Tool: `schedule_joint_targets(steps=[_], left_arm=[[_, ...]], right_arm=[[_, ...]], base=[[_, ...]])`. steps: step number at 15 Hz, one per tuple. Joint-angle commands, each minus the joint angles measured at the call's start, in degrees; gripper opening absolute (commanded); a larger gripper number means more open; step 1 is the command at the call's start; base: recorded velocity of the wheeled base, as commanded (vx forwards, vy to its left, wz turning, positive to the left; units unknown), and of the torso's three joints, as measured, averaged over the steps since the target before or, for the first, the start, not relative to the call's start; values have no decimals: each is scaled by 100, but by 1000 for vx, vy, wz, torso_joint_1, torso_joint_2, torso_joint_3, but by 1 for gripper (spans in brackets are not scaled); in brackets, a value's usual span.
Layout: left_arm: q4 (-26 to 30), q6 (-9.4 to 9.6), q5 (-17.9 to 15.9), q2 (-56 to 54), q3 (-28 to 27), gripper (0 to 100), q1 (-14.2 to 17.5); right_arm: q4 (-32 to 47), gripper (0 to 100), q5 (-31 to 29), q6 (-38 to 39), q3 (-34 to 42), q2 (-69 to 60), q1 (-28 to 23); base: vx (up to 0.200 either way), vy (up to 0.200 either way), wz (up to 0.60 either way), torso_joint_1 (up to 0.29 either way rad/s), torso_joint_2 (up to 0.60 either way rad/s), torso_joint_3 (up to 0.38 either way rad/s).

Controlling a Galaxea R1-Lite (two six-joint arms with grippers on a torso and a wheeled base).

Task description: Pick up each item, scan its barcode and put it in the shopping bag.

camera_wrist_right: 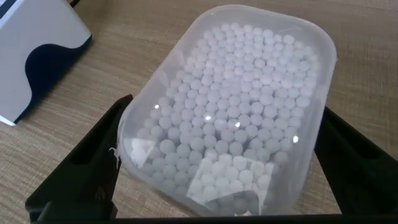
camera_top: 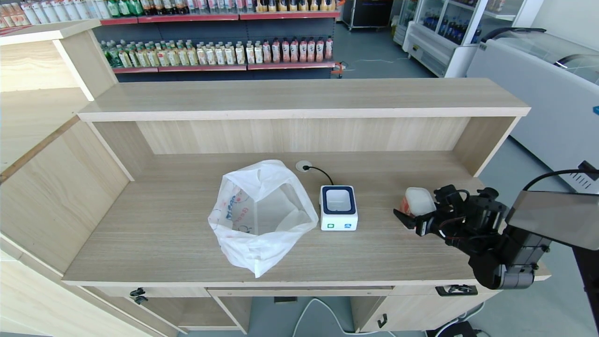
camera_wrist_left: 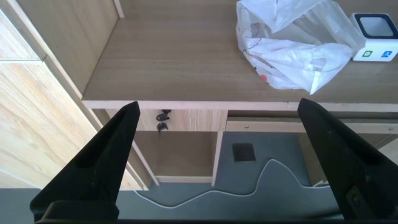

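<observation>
Right fingers (camera_wrist_right: 81, 168) open around clear swab tub (camera_wrist_right: 230, 106), label (camera_wrist_right: 224, 180) unreadable; left fingers (camera_wrist_left: 106, 155) spread wide

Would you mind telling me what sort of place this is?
Probably a shop checkout: a barcode scanner and shopping bag sit on the wooden counter, with shelves of bottled drinks and chest freezers behind.
</observation>
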Motion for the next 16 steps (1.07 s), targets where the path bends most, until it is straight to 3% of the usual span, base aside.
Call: schedule_joint_targets(steps=[1, 2, 3, 16], left_arm=[[-1, -3, 0, 0, 0, 100, 4], [-1, -3, 0, 0, 0, 100, 4], [-1, -3, 0, 0, 0, 100, 4], [-1, -3, 0, 0, 0, 100, 4]], right_arm=[[-6, 100, 29, 0, -98, 109, -2], [-15, 100, 29, 0, -168, 162, -2], [-15, 0, 29, 0, -203, 180, -10], [47, 0, 100, 255, -493, -22, 16]], base=[[0, 0, 0, 0, 0, 0], [0, 0, 0, 0, 0, 0], [0, 0, 0, 0, 0, 0], [0, 0, 0, 0, 0, 0]])
